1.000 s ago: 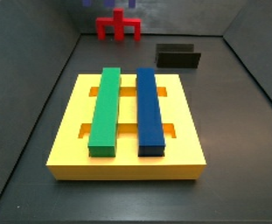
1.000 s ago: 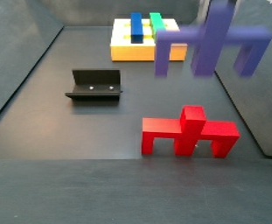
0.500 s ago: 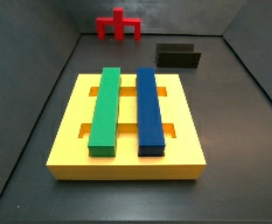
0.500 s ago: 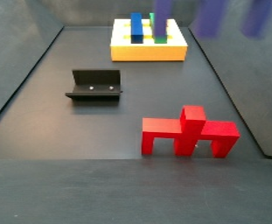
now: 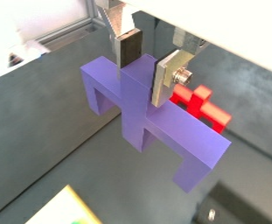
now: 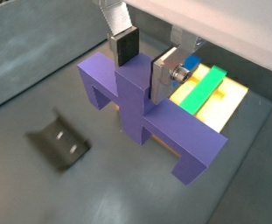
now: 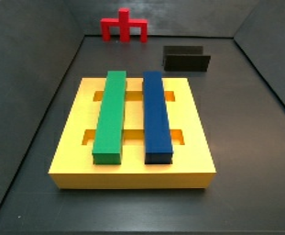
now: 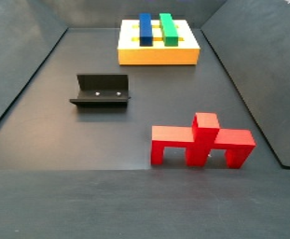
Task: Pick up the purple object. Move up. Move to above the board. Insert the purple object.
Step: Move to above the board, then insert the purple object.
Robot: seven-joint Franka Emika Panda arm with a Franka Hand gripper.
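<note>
Both wrist views show the purple object (image 5: 144,112) (image 6: 138,109) clamped by its central stem in the end effector (image 5: 148,59) (image 6: 142,59), lifted clear of the floor. Neither appears in the side views. The board (image 7: 71,138) (image 8: 159,56) lies on the floor, the red piece (image 8: 202,143) and fixture (image 8: 101,91) well apart.

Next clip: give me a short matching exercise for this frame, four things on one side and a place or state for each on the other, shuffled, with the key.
Things:
1. purple bridge-shaped piece
2. small red bridge-shaped piece
3. long green bar
4. dark L-shaped fixture

Places or states:
A. lying on the flat yellow board beside the long blue bar
B. standing on the floor, untouched
C. bolted upright on a base plate
D. clamped in the gripper jaws, off the floor

Pairs: 1-D, 2-B, 3-A, 4-C
</note>
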